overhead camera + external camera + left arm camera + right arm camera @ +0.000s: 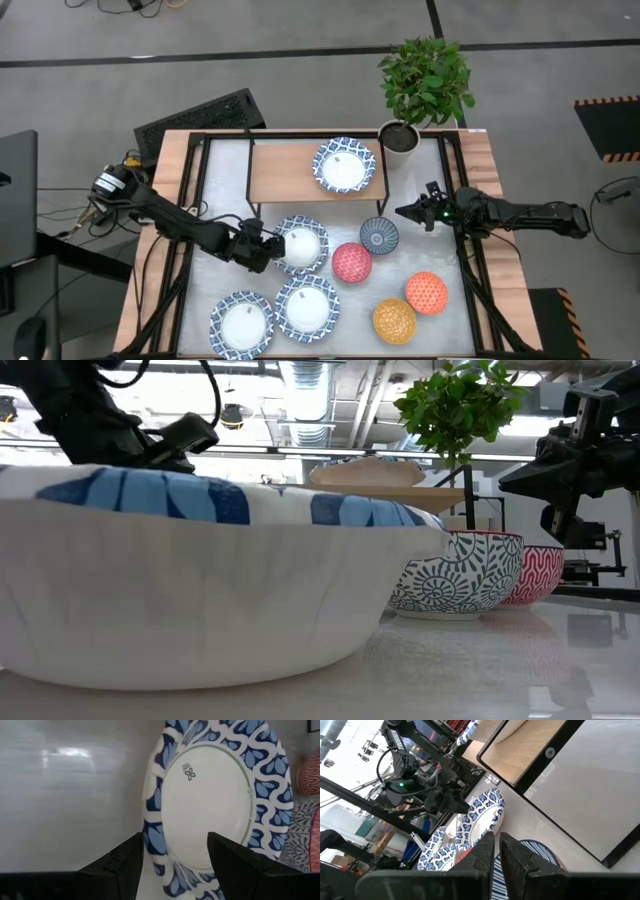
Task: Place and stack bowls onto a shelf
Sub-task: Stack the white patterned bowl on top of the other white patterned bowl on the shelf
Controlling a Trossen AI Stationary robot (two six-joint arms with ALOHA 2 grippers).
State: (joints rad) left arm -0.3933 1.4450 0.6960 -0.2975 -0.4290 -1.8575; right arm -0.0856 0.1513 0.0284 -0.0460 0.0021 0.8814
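Currently, 1 wide blue-and-white bowl sits on the shelf, toward the shelf's right end, next to the potted plant. That leaves bare board to its left for more bowls.

The left gripper is low over the table, just in front of the shelf, at the left rim of a second wide bowl. In the left wrist view its fingers stand apart with this bowl's rim between them, 1 finger outside the wall and 1 over the white centre. Contact cannot be confirmed; the jaws appear open around the rim, not yet clamped. Judgement: this straddling pose suits a rim pinch, since the bowl is too wide to grasp across.

2 more wide bowls rest at the table's front left, touching or nearly so. The 4 small bowls lie to the right: grey-blue, pink-red, orange-red, and yellow-orange.

The right gripper hovers just beside the grey-blue bowl, holding nothing. In the right wrist view its fingers sit almost together, with a narrow gap.
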